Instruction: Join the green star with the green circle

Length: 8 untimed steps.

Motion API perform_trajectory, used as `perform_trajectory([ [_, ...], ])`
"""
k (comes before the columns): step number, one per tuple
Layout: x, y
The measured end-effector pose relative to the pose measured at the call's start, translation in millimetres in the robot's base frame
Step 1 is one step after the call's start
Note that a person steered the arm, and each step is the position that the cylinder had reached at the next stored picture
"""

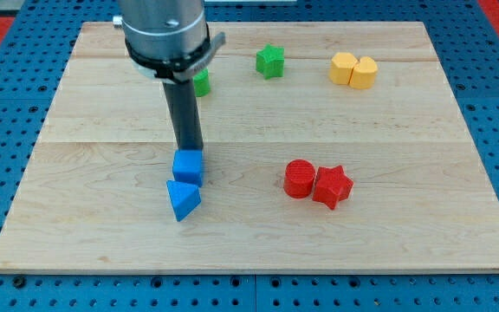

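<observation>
The green star [270, 61] lies near the view's top, middle. The green circle [201, 82] is to its left and slightly lower, mostly hidden behind the rod and its metal mount. My tip [190, 150] rests on the board just above the blue cube [187, 166], well below the green circle and lower left of the green star. The star and circle are apart by about one block's width or more.
A blue triangle [182, 199] touches the blue cube from below. A red circle [299, 178] and red star [333, 185] sit together right of centre. Two yellow blocks [353, 70] sit together at the top right. The wooden board [405, 217] lies on a blue pegboard.
</observation>
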<state>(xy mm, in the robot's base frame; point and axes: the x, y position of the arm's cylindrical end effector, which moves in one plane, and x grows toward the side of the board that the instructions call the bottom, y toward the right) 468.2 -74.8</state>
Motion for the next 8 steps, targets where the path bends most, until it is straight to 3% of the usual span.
perform_trajectory([
  [1, 20, -9],
  [3, -106, 66],
  [4, -139, 120],
  [6, -202, 157],
  [7, -215, 108],
  [8, -162, 78],
])
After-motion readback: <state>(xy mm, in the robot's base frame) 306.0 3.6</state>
